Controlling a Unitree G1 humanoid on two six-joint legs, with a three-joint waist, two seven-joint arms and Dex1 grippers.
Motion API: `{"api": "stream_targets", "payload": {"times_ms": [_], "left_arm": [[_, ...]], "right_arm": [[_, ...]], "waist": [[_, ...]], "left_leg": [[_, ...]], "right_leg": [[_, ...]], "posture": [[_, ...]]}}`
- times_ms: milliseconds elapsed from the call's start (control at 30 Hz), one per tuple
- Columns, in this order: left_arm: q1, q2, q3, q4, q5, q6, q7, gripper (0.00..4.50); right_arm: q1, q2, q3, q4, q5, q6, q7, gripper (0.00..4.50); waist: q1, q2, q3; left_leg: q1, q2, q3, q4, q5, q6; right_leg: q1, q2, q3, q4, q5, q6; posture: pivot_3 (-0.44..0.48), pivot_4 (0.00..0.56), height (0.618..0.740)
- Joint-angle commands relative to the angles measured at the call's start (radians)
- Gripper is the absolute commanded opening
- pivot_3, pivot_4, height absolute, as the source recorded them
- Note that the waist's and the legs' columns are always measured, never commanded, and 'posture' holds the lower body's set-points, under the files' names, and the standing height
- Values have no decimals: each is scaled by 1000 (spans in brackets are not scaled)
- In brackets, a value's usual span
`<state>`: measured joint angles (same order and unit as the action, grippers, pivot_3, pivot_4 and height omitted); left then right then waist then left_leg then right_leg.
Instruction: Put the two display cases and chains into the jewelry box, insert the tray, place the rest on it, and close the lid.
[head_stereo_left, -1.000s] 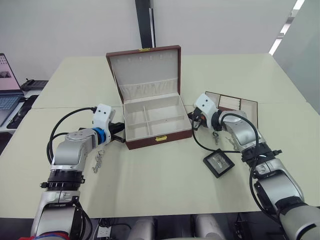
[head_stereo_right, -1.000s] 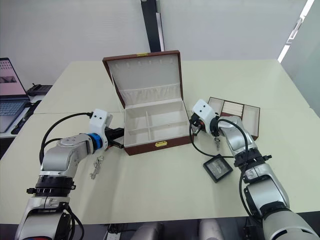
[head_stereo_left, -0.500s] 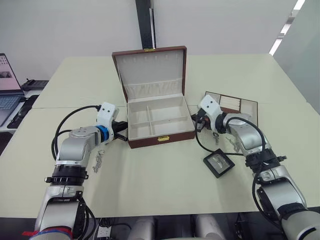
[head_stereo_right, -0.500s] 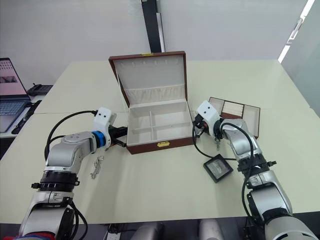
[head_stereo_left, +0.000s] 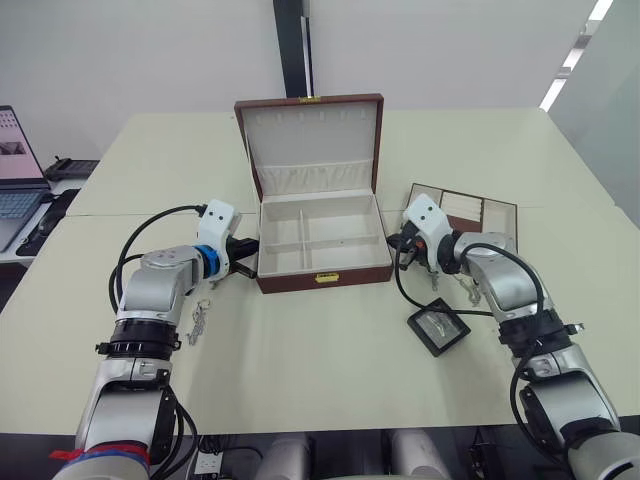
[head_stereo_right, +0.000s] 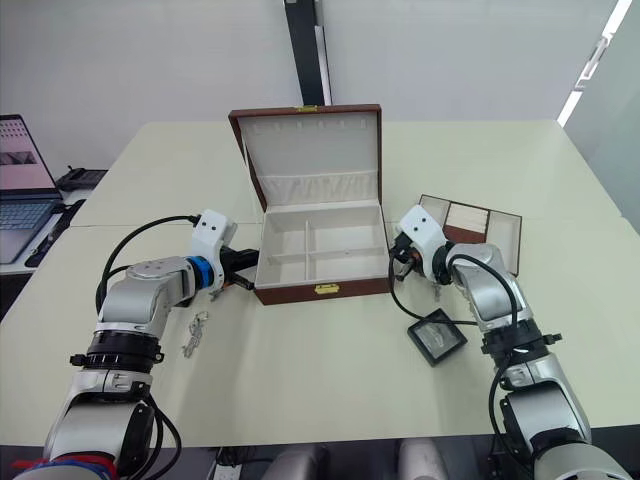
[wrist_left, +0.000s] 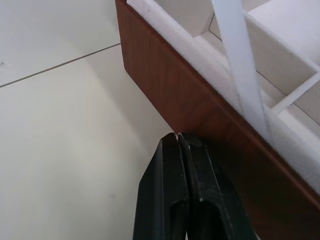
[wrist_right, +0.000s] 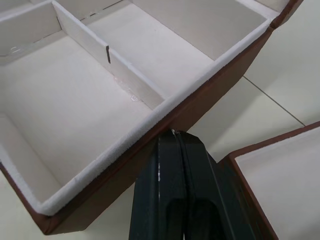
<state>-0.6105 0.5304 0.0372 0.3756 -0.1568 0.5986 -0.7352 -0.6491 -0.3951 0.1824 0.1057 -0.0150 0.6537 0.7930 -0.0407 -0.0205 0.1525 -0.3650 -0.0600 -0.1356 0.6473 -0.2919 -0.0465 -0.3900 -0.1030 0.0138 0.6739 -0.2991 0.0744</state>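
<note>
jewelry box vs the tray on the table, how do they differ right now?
The jewelry box is deep, with its lid standing open; the tray is shallow and has no lid. The jewelry box sits between the left gripper and right gripper; the tray lies on the right arm's side of the box. Both are brown outside with cream lining and dividers.

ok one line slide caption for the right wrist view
Shut right claw pressed against the open jewelry box's brown side wall, tray beside it.
</note>
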Motion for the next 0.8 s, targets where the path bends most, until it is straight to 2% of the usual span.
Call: {"api": "stream_targets", "payload": {"times_ms": [33, 800], "left_arm": [[-43, -46, -45, -17, -17, -34, -37, 6], [-88, -58, -43, 114, 60, -144, -110, 6]], "right_arm": [[9, 50, 78, -114, 107, 17, 121, 0], [40, 45, 87, -180, 108, 77, 162, 0]], "waist": [[0, 0, 0], [0, 0, -1]], "left_leg": [[0, 0, 0, 0, 0, 0], [1, 0, 0, 0, 0, 0]], "right_leg": [[0, 0, 0, 0, 0, 0], [1, 0, 0, 0, 0, 0]], "posture": [[0, 150, 740], [0, 150, 740]]}}
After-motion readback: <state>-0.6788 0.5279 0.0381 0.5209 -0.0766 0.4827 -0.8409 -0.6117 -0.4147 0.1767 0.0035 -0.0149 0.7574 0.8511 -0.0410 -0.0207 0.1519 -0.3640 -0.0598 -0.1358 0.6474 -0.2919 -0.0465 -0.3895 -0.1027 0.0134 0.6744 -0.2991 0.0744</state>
